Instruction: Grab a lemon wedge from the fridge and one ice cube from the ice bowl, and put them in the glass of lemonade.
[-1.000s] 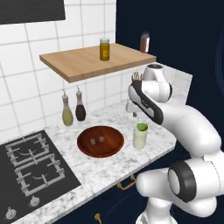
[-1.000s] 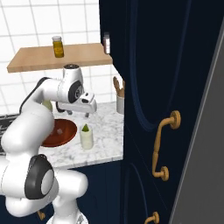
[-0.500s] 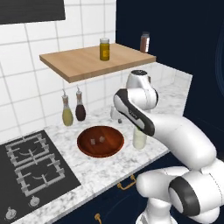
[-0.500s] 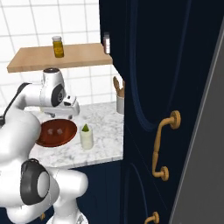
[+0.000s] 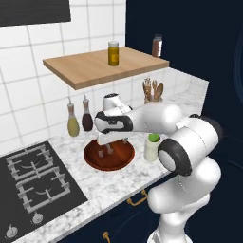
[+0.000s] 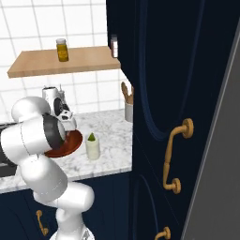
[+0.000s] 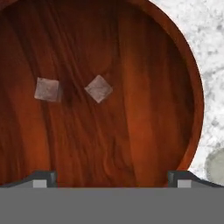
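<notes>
Ice cubes lie in the ice bowl (image 7: 192,87), two of them, and the gripper (image 5: 112,144) hangs right over the bowl with its jaws wide apart and nothing between them. In the hand view, one ice cube (image 7: 99,88) sits just above the middle of the frame, turned like a diamond with a corner pointing down toward the finger tips. The other ice cube (image 7: 47,89) sits to its left, near the left side of the frame, lying square with its sides. They are near each other but not touching. Each cube looks about as long as it is wide, so I see no long side to line up with. I think the diamond cube is the easier pick, since it lies closest to the line between the two tips, and the hand may need a small turn to meet its flat sides. In the left base view the glass of lemonade (image 5: 151,150) stands just right of the bowl, with a lemon wedge (image 5: 153,137) on top.
</notes>
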Motion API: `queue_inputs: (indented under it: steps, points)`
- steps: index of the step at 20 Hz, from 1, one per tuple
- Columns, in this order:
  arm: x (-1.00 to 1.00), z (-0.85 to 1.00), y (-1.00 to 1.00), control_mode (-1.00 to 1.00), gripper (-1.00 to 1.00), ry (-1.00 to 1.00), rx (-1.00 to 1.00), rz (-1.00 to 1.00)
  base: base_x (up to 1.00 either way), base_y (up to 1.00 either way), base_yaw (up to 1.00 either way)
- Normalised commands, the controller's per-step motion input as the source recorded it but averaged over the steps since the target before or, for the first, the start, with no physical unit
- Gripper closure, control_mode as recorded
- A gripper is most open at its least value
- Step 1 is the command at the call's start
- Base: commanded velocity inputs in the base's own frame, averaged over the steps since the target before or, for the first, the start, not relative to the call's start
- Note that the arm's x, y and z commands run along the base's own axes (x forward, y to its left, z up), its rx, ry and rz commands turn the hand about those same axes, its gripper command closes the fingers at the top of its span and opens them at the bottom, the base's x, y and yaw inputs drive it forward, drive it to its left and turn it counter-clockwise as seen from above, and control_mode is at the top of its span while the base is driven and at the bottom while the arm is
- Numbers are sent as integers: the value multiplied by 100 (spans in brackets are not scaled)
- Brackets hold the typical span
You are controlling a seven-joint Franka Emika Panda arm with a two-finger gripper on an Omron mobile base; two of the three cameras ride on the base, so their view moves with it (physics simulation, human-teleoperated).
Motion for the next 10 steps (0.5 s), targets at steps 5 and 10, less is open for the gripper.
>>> queue_inputs:
  steps: [5,10]
  points:
    - [65,-83,4,-100,-100,4,0,16,0,0,0]
    - [28,-47,3,-100,-100,0,5,21,0,0,0]
